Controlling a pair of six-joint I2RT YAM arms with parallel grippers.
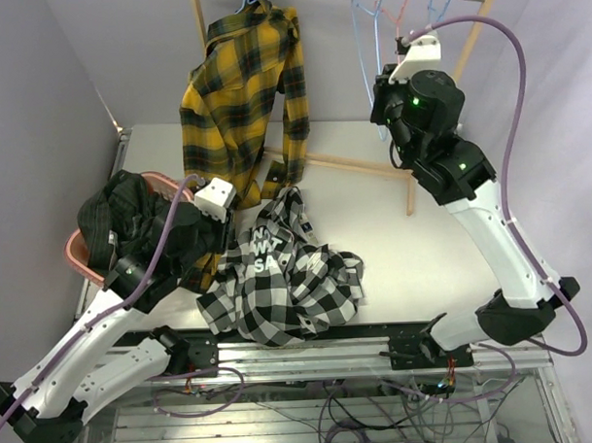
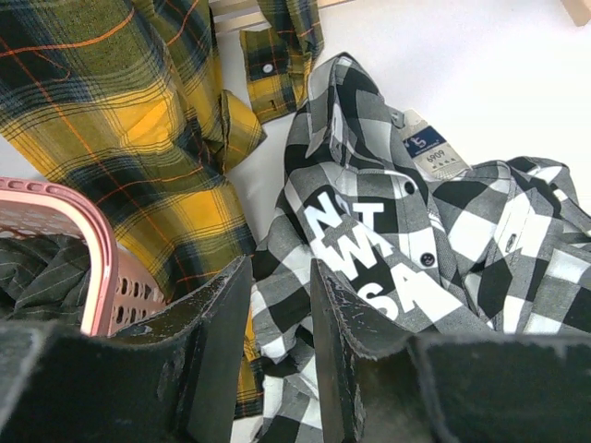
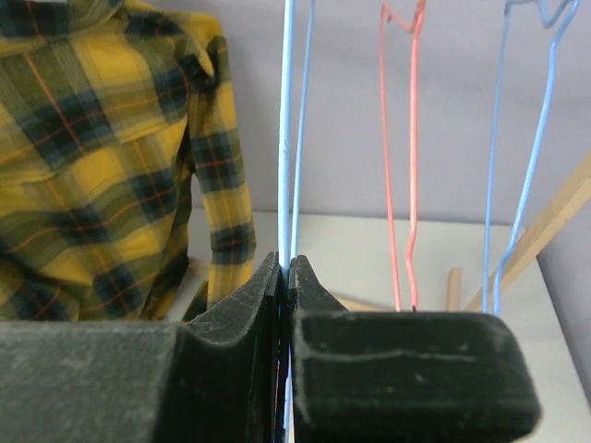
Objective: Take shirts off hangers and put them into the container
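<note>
- The left pincer (image 2: 280, 269) has its jaws drawn part-way in and is holding nothing. The gap between its fingers (image 2: 208, 351) is empty.
- The checked shirt spreads ahead and to the right of the left pincer, crumpled on the table (image 1: 403, 227). Its white lettered patch lies face up just ahead of the fingertips, with a neck label a little beyond.
- The basket (image 2: 92, 231) sits just beside the left pincer's left finger. A black garment (image 2: 37, 268) lies inside it, and the checked shirt is outside it, on the pincer's other side.
- The plaid shirt (image 2: 120, 120) hangs ahead and to the left of the left pincer, beyond the basket rim. One cuff hangs low over the table, straight ahead of the fingertips.
- The right pincer (image 3: 284, 268) is closed tight on the thin wire of a blue hanger (image 3: 287, 111), which rises straight up from between its fingertips.
- A red hanger (image 3: 399, 166) hangs to the right of the right pincer, near the held wire but apart from it. A second blue hanger (image 3: 517, 138) hangs farther right.
- The plaid shirt is to the left of the right pincer, well apart from its fingers. In the top view it hangs from the top of the rack (image 1: 484, 21).
- The basket is well away from the right pincer, across the table on its left.
</note>
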